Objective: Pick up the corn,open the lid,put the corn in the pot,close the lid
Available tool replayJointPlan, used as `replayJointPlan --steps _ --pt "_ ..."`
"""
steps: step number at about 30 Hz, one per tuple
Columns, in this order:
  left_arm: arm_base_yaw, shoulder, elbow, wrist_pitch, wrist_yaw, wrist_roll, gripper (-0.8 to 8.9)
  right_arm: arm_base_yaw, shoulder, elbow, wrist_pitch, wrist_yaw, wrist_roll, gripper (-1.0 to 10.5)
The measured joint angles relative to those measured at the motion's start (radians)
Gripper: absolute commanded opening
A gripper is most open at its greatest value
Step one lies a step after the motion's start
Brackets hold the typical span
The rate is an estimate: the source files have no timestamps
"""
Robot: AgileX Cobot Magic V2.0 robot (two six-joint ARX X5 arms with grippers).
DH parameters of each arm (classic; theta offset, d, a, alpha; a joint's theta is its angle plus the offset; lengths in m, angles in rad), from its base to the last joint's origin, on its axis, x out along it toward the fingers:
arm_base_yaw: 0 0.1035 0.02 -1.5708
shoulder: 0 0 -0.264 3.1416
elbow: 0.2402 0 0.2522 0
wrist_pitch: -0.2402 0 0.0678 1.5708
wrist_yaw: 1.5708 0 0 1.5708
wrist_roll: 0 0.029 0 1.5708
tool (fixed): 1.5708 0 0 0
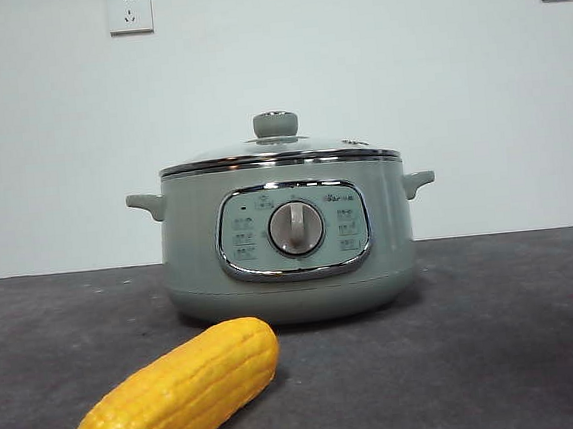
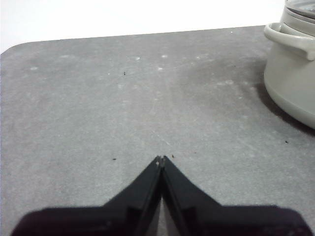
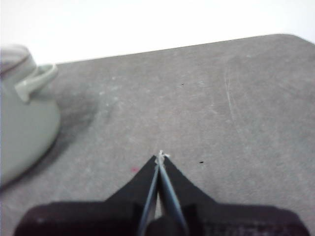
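1. Left side. My left end effector (image 2: 161, 158) has its jaws pressed together, gripping nothing, above bare counter (image 2: 123, 108). In its wrist view the pot (image 2: 293, 83) sits off toward 2 o'clock, one side handle (image 2: 288, 39) showing; the corn is not in that view.

2. Centre. In the front view the corn (image 1: 177, 397) lies on the counter just in front of the pot (image 1: 286, 237), at about 7 o'clock from the dial (image 1: 296, 228), tilted with its far end toward the pot and apart from it. The lid (image 1: 279, 153) sits on the pot, knob (image 1: 276, 125) upright. No step of the task appears started.

3. Right side. My right end effector (image 3: 160, 156) also has its jaws together and empty above bare counter, with the pot (image 3: 24, 118) off toward 10 o'clock.

4. Hazards, as judged from here.
- The corn is rounded and looks bumpy; an off-centre pinch could roll it or squeeze it out of the jaws.
- It lies close to the pot wall; a careless approach could knock the pot.
- The knob is small; a shallow grip could let the glass lid tilt or drop.
- Both arms converge on the pot, so poor timing risks contact between them.
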Motion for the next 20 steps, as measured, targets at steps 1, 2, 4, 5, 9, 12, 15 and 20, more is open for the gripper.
replayJointPlan --steps 1,2,4,5,9,12,15,20 --pt "0.0 0.0 0.0 0.003 0.0 0.0 -0.04 0.0 0.0 0.0 0.003 0.0 0.035 0.0" --pt "0.0 0.0 0.0 0.006 0.001 0.0 -0.04 0.0 0.0 0.0 0.006 0.0 0.066 0.0" --pt "0.0 0.0 0.0 0.011 0.011 -0.012 -0.04 0.0 0.0 0.0 0.01 -0.016 0.142 0.0" --pt "0.0 0.0 0.0 0.013 0.023 -0.021 -0.04 0.0 0.0 0.0 0.009 -0.026 0.174 -0.1" --pt "0.0 0.001 0.024 0.007 0.106 -0.045 -0.05 0.0 0.0 0.017 -0.023 -0.071 0.314 -0.1" --pt "0.0 0.001 0.072 0.006 0.159 -0.069 -0.05 0.0 0.01 0.071 -0.08 -0.078 0.384 -0.1" --pt "0.0 0.011 0.125 0.002 0.207 -0.105 -0.05 0.0 0.036 0.146 -0.135 -0.093 0.413 -0.1" --pt "0.0 0.068 0.223 -0.037 0.293 -0.148 -0.06 0.0 0.12 0.29 -0.244 -0.146 0.426 -0.1"
